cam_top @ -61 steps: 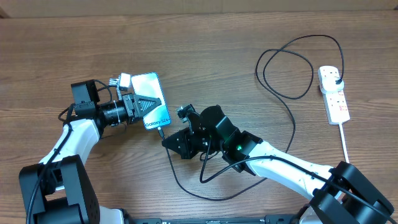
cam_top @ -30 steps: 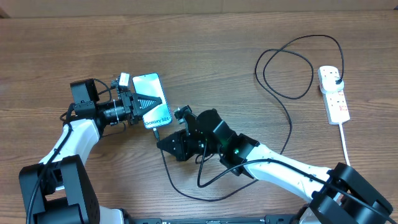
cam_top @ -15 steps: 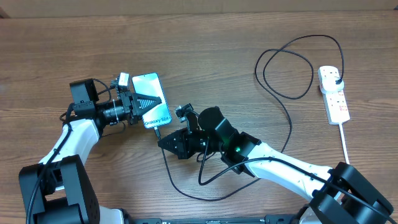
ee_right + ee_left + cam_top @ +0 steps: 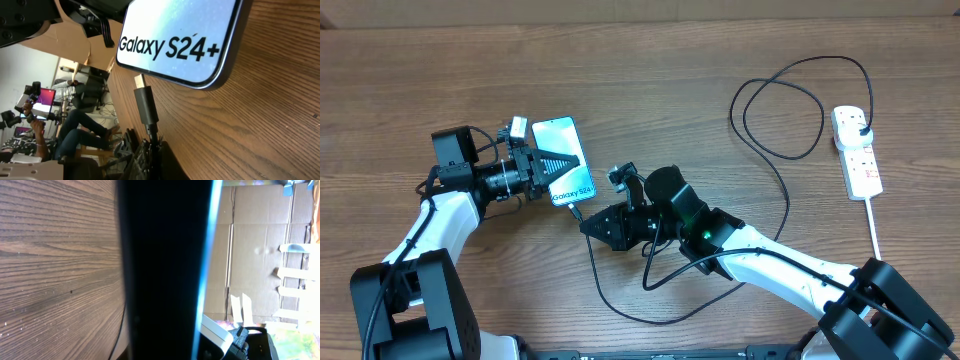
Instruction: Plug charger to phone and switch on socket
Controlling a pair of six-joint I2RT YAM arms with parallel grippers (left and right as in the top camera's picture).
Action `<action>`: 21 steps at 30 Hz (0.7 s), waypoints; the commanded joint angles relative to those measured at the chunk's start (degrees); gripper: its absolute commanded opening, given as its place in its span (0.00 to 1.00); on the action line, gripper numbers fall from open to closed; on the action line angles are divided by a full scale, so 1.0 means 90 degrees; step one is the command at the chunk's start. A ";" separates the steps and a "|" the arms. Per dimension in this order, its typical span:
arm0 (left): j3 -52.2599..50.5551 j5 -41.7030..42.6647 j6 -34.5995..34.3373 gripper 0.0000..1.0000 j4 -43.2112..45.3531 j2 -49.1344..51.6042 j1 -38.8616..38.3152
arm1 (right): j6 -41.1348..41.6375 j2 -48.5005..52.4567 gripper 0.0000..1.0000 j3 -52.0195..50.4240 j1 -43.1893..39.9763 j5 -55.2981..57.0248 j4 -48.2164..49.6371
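Note:
The phone [image 4: 567,140] has a lit teal screen and is held tilted up off the table by my left gripper [image 4: 552,166], which is shut on its side. In the left wrist view the phone's dark edge [image 4: 165,270] fills the middle. My right gripper [image 4: 588,224] is shut on the charger's connector [image 4: 579,212], just below the phone's bottom edge. In the right wrist view the connector [image 4: 145,107] points its metal tip at the "Galaxy S24+" edge of the phone [image 4: 175,45], a small gap apart. The black cable [image 4: 786,200] loops away to its plug [image 4: 861,127] in the white socket strip [image 4: 860,165].
The cable lies in a slack loop [image 4: 650,318] near the table's front edge and in a large loop [image 4: 780,100] at the back right. The strip's white cord [image 4: 876,228] runs toward the front right. My right arm [image 4: 770,262] lies across the front middle.
My right gripper with the connector pushed left toward the phone's bottom edge, then drew back a little to the right. The left gripper and phone have barely moved.

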 commanded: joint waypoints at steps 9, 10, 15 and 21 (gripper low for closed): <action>0.0022 0.0223 0.0034 0.04 0.0007 -0.0143 0.0000 | -0.0041 -0.0170 0.04 -0.0005 -0.0124 -0.0486 0.0180; 0.0022 0.0223 0.0034 0.04 0.0007 -0.0143 0.0000 | -0.0041 -0.0170 0.04 -0.0005 -0.0124 -0.0488 0.0163; 0.0022 0.0223 -0.0073 0.04 0.0005 -0.0143 0.0005 | 0.0007 -0.0170 0.04 -0.0005 -0.0124 -0.0481 0.0102; 0.0022 0.0226 -0.0209 0.04 0.0002 -0.0143 0.0002 | 0.0491 -0.0170 0.04 -0.0005 -0.0124 -0.0160 0.0046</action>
